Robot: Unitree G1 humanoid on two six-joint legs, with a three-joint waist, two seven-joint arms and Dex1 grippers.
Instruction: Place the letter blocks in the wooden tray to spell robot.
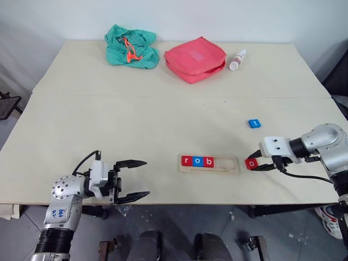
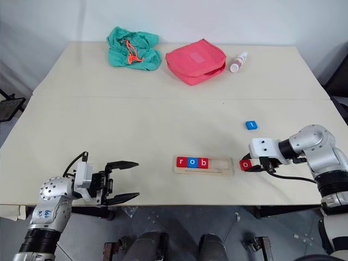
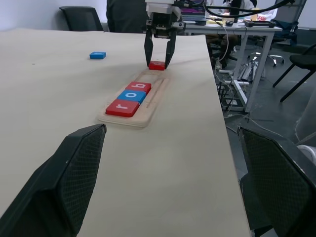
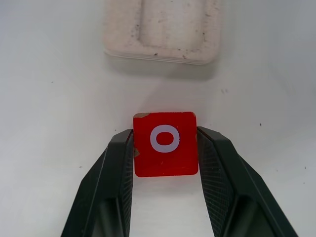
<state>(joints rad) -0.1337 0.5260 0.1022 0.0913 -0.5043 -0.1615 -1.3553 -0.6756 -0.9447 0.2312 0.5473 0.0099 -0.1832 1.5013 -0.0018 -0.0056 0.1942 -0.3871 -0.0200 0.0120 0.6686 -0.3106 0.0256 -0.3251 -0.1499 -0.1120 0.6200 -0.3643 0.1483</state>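
1. Head views: the wooden tray (image 1: 209, 164) lies near the front of the bench (image 1: 163, 114), with red r, blue o and red b tiles (image 1: 197, 161) filling its left end. That leaves room on the right for two more. The blue t tile (image 1: 254, 123) lies apart, further back. The left hand (image 1: 132, 179) hangs wide open and empty, well clear of the tray.
2. Left wrist view: the right hand (image 3: 157, 63) points down over the red o tile (image 3: 157, 65), just past the tray's empty end.
3. Right wrist view: both fingers (image 4: 116, 170) press the tile's opposite sides, gripping the flat red square with its white o facing up, on the bench just short of the tray.
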